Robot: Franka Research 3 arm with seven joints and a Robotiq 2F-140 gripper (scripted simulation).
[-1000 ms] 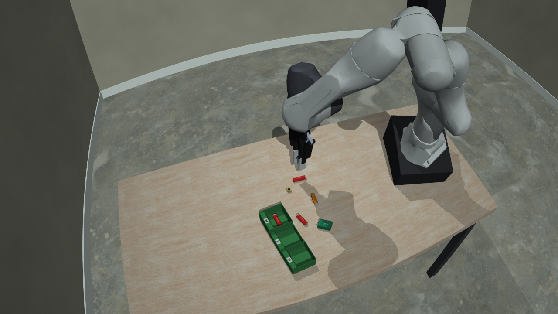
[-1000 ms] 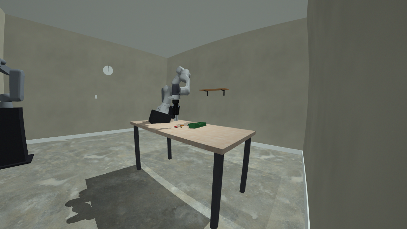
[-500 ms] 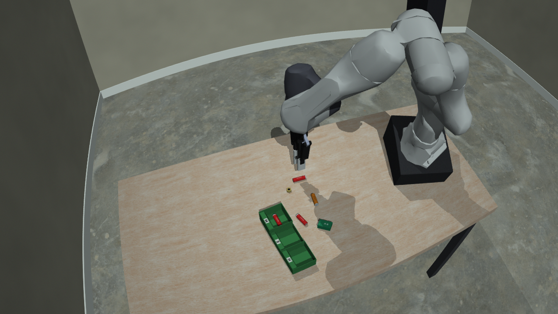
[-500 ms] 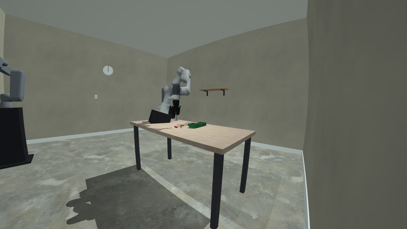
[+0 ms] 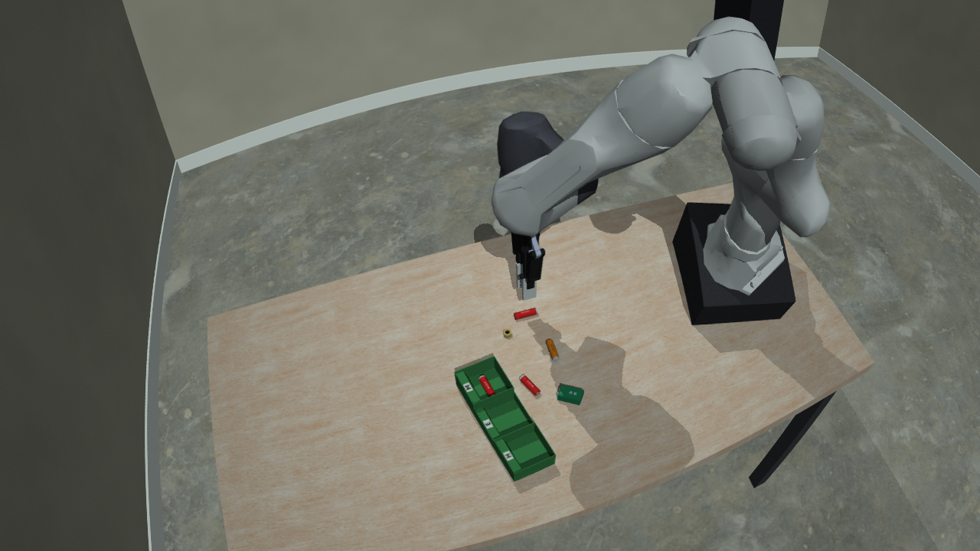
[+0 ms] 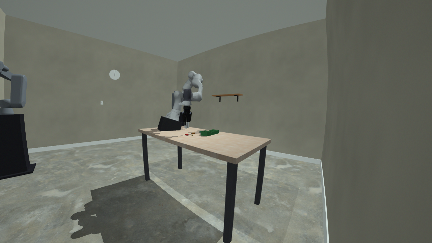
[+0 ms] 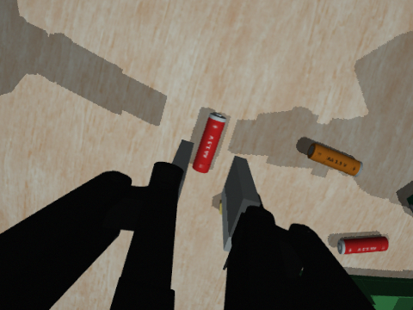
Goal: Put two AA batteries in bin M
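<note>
My gripper (image 5: 526,295) (image 6: 187,126) (image 7: 207,169) hangs a little above the table with its fingers narrowly open and nothing between them. Straight below it a red AA battery (image 5: 524,314) (image 7: 209,143) lies flat on the wood. A second red battery (image 5: 529,384) (image 7: 363,244) lies beside the green row of three bins (image 5: 533,469) (image 6: 209,132) (image 7: 391,305). A third red battery (image 5: 485,385) lies inside the far compartment. An orange battery (image 5: 551,348) (image 7: 335,158) lies between them. The bin labels are too small to read.
A small yellow nut (image 5: 507,334) lies left of the orange battery. A green block (image 5: 570,393) lies right of the bins. The arm's black base (image 5: 736,295) stands at the table's (image 5: 342,411) (image 6: 229,144) far right.
</note>
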